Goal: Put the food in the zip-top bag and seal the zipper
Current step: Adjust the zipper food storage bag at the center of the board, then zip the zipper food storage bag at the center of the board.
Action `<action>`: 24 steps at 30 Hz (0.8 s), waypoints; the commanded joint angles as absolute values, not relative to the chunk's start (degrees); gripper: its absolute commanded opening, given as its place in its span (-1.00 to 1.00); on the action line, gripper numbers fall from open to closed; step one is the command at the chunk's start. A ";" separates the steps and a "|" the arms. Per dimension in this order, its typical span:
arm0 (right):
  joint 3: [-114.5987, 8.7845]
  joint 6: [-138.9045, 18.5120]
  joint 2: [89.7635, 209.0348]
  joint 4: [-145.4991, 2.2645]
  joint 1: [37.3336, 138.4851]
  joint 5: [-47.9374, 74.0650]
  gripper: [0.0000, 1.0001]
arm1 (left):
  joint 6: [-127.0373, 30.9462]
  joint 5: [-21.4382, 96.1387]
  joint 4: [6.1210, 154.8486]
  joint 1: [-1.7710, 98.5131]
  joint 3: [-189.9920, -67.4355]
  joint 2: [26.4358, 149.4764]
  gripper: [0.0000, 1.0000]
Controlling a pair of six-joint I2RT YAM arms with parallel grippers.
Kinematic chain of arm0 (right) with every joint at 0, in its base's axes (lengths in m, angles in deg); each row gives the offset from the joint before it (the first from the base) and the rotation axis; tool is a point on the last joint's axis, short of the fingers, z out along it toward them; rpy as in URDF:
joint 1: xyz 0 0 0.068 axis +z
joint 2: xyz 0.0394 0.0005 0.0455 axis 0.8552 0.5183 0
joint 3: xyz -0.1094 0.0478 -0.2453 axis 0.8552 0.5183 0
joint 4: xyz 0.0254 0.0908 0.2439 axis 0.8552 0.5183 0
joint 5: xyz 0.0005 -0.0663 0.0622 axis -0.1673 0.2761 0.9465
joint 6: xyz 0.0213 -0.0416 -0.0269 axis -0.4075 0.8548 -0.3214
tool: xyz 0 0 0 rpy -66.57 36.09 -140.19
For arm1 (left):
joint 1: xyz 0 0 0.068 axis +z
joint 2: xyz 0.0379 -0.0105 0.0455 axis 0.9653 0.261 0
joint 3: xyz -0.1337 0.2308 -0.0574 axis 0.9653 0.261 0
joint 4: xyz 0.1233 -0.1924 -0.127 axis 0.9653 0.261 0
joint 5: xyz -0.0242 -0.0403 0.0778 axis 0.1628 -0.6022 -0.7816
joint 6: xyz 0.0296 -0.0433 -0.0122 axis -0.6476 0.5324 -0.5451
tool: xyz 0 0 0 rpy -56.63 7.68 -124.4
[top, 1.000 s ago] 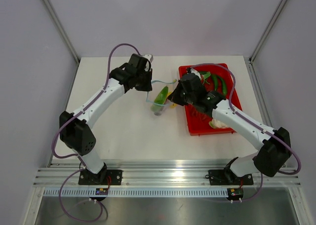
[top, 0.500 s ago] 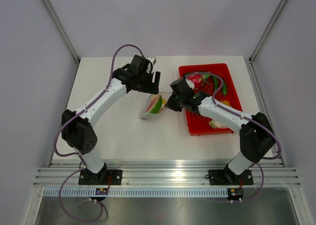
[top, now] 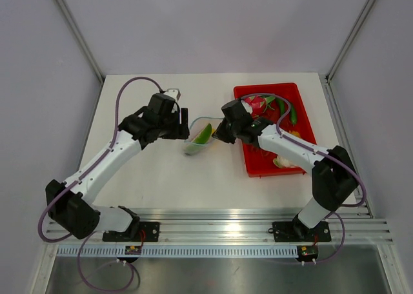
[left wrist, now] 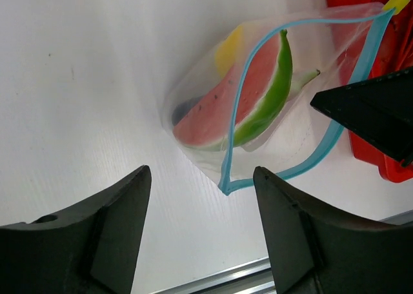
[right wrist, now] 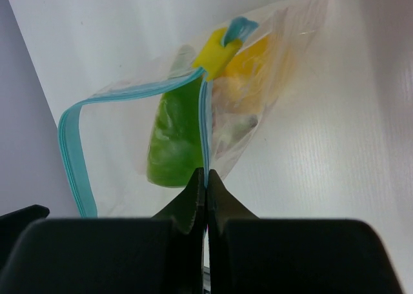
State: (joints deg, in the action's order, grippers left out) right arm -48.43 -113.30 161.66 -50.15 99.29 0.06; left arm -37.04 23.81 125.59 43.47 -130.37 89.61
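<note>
The clear zip-top bag (top: 197, 137) lies on the white table between my two grippers. Inside it are the watermelon wedge (left wrist: 240, 93), a yellow fruit (left wrist: 228, 46) and a dark purple piece (left wrist: 184, 109). The light-blue zipper (left wrist: 233, 130) gapes in a loop, with a yellow slider (right wrist: 216, 51) at one end. My right gripper (right wrist: 206, 175) is shut on the zipper strip at the bag's right edge. Just left of the bag, my left gripper (left wrist: 201, 175) stands open, with the zipper's corner a little beyond its fingertips and nothing between them.
A red tray (top: 303, 122) with green peppers (top: 288, 113), a pink fruit (top: 255, 103) and other toy food sits right of the bag, under the right arm. Metal rails run along the table's near edge (top: 219, 229).
My left gripper let go of the bag, opened and drew back to the left. The bag dropped from hanging to resting on the table. The right gripper kept its pinch on the zipper.
</note>
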 commanded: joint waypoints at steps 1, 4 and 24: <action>-51.01 -114.20 162.10 -52.09 99.74 1.38 -1.00 | -36.40 26.96 118.54 43.49 -126.51 89.35 0.35; -50.58 -114.46 161.57 -52.17 99.74 1.29 -1.00 | -37.04 28.46 117.66 43.49 -126.77 91.03 0.33; -47.85 -75.99 147.00 -54.11 94.30 13.05 0.16 | -49.86 47.80 122.85 52.62 -135.38 102.46 -1.00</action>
